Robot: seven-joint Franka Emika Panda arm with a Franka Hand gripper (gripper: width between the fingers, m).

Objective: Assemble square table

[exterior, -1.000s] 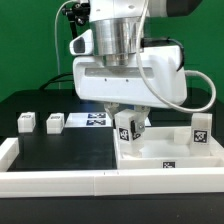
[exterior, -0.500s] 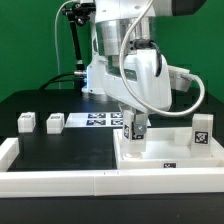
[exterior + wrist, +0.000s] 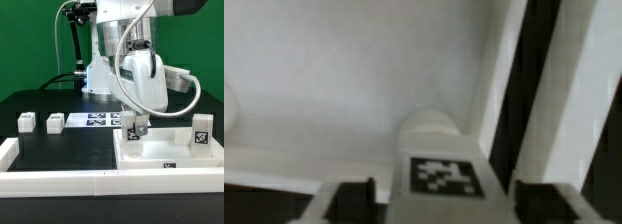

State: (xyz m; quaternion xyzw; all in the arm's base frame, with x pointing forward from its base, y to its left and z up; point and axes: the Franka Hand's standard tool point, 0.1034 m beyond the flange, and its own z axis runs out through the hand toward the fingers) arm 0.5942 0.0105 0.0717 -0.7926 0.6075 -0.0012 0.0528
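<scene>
Wrist view, gripper [image 3: 443, 203]: straddles the tagged post [image 3: 441, 150], jaws closed on it, one dark finger [image 3: 352, 200] on each side.
Tagged post: upright on the white slab [image 3: 331, 70], tag facing the camera.
Exterior view, rail [image 3: 60, 182]: white, along the front edge of the black desk [image 3: 70, 150].
Slab [image 3: 165, 157]: flat on the desk at the exterior view's right, just behind the rail.
Tagged post [image 3: 133, 130]: on the slab's front corner toward the exterior view's left, between the jaws of the gripper [image 3: 134, 124].
Corner post [image 3: 200, 130]: upright on the slab's front right corner, well apart from the gripper.
Loose posts: first loose post [image 3: 26, 122] and second loose post [image 3: 53, 123] on the desk at the left.
Marker board [image 3: 95, 120]: flat behind, beside the second loose post.
</scene>
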